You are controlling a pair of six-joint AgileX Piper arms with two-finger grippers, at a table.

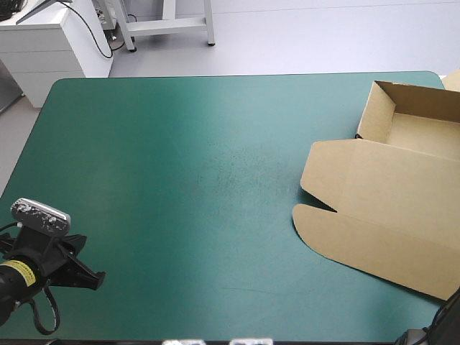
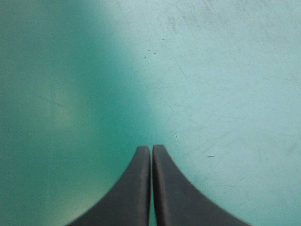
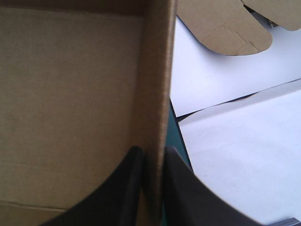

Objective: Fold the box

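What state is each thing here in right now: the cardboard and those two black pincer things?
box: an open tray, walls raised, lid lying flat on the teal-green cover.
left pincer: shut, holding nothing, only bare cover ahead of it.
right pincer: slightly open at the box, one upright wall between its fingers, not clamped.

High cam: above, behind robot, facing forward-down, far; takes in most of teal-green cover [image 1: 180,187]. Left wrist cam: close over cover, along left gripper [image 2: 151,149]. Right wrist cam: very close on box [image 3: 70,94] wall. High/right share box; high/left share cover.
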